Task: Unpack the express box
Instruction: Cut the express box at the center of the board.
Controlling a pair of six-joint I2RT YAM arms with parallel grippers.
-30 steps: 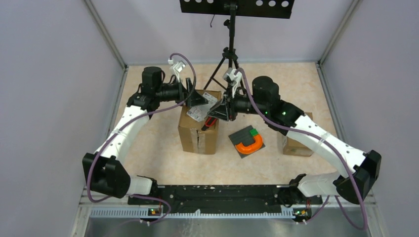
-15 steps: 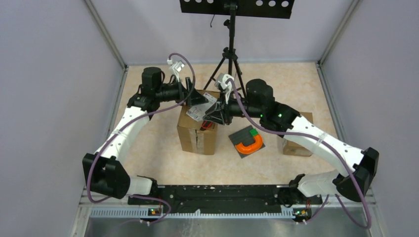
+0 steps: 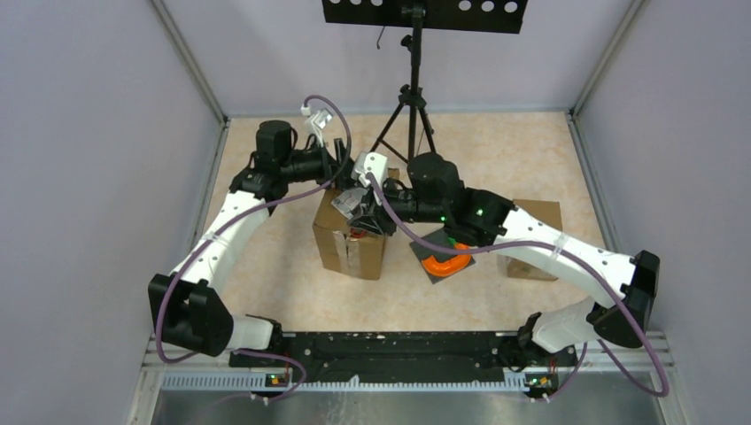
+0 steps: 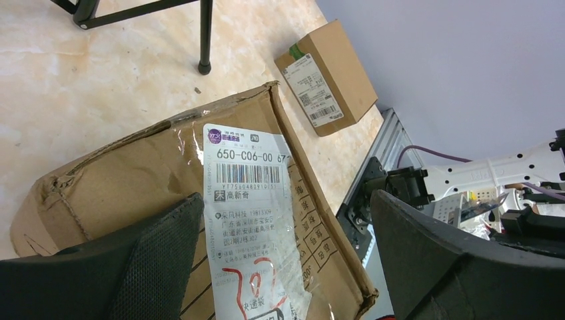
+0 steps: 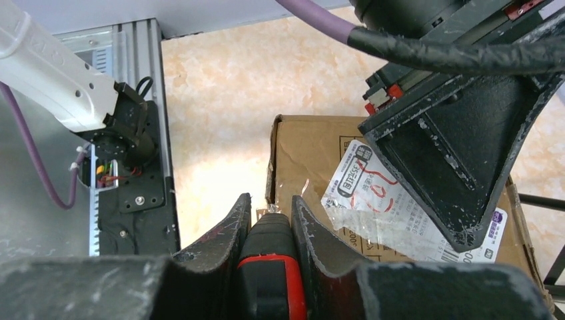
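The express box stands mid-table. Over its taped top hangs the right gripper, jaws clamped on a red-and-black cutter. Just behind it the left gripper hovers above the shipping label with its jaws wide apart, and a tripod stands beyond.

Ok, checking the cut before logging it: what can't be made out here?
Red-and-black cutter, blade: right wrist view, right claw encloses it.
Brown cardboard box, top seam: top view, left claw and right arm cover it.
Orange U-shaped piece: top view, half under the right arm.
White shipping label, bottom: left wrist view, off frame.
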